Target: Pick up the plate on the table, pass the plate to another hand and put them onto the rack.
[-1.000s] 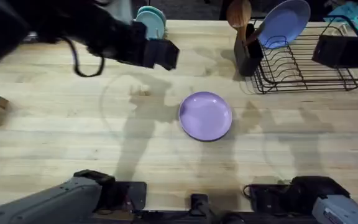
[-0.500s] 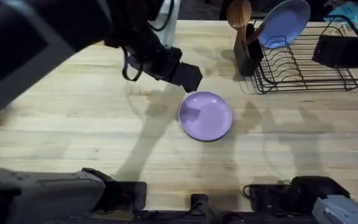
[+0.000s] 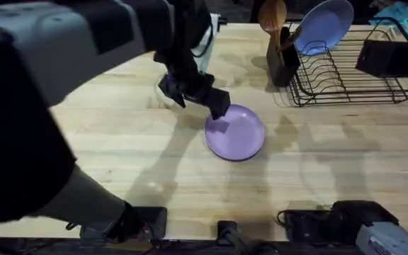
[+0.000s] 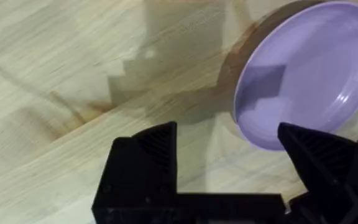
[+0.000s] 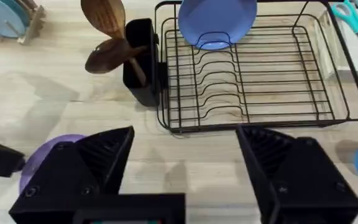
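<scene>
My left gripper [image 4: 229, 155] hangs with its fingers apart, low over the table [image 3: 105, 149], one finger at the near edge of the plate [image 3: 235, 132], the other out over bare wood. The plate lies flat at mid-table, well apart from the rack [image 3: 353, 74], where a bluer plate [image 3: 324, 27] already stands. My right gripper [image 5: 185, 162] is spread open, holding nothing. Recommendation: straddle the raised rim, one finger inside and one outside, and close only once the rim sits squarely between them, or it may skid.
</scene>
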